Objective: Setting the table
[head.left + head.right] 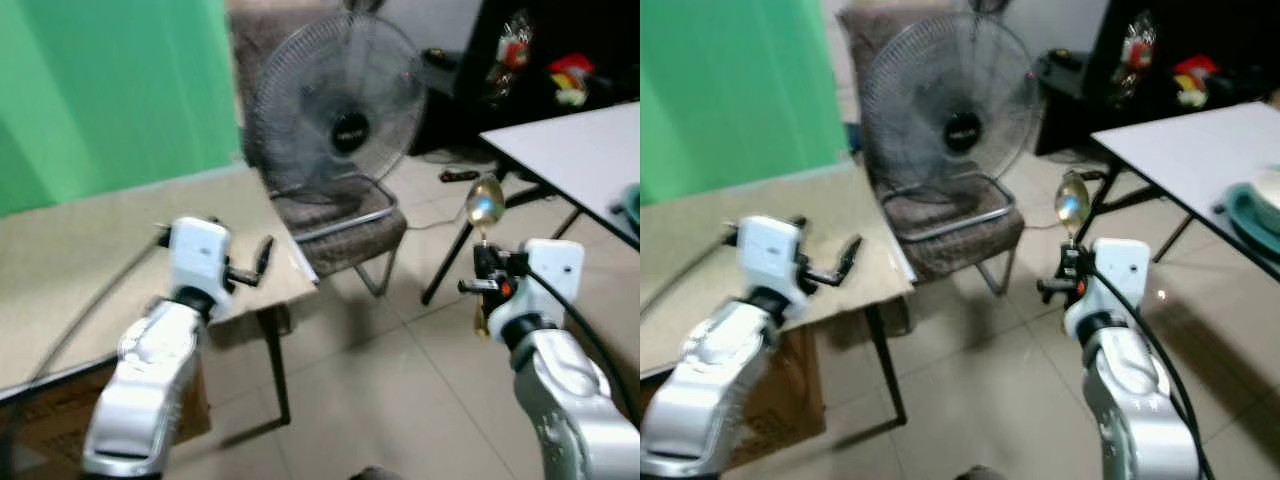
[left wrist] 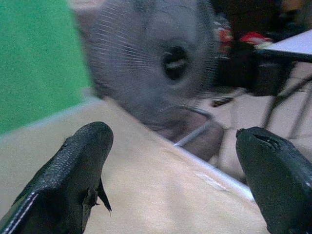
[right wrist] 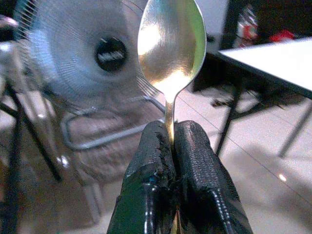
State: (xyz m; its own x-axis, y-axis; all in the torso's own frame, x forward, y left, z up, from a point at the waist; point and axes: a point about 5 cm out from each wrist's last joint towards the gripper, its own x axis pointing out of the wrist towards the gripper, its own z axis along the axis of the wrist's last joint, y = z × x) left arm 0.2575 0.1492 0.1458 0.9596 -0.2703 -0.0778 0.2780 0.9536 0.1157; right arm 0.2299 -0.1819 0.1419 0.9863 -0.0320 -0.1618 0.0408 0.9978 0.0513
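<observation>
the right gripper point(image 3: 170, 146) was clamped tight on the thin neck of a shiny gold-toned metal spoon point(image 3: 170, 44), bowl standing straight up above the two black fingers point(image 3: 197, 161). that upright pinch looked deliberate to me: held high on the handle, the bowl stayed clear of the arm while the robot carried it. in the head views the spoon hung in mid-air over the floor, between the two tables and touching neither.

the left gripper point(image 1: 262, 258) hovered over the corner of the beige wooden table point(image 1: 80, 260) with its fingers point(image 2: 73, 170) spread wide and nothing between them, probably just parked out of the way.

off to the robot's right sat the white folding table point(image 1: 1190, 150) on black legs, a teal plate point(image 1: 1252, 212) with something pale on it at its near edge. that seemed the likely place for the spoon, and it was still well apart from it.

the floor was pale tile. a grey pedestal fan point(image 1: 340, 100) stood ahead on a brown upholstered chair with a metal frame point(image 1: 345, 225), a green wall point(image 1: 110, 90) rose behind the beige table, and a dark shelf with red packets sat at the back. the head views were a little blurred.
</observation>
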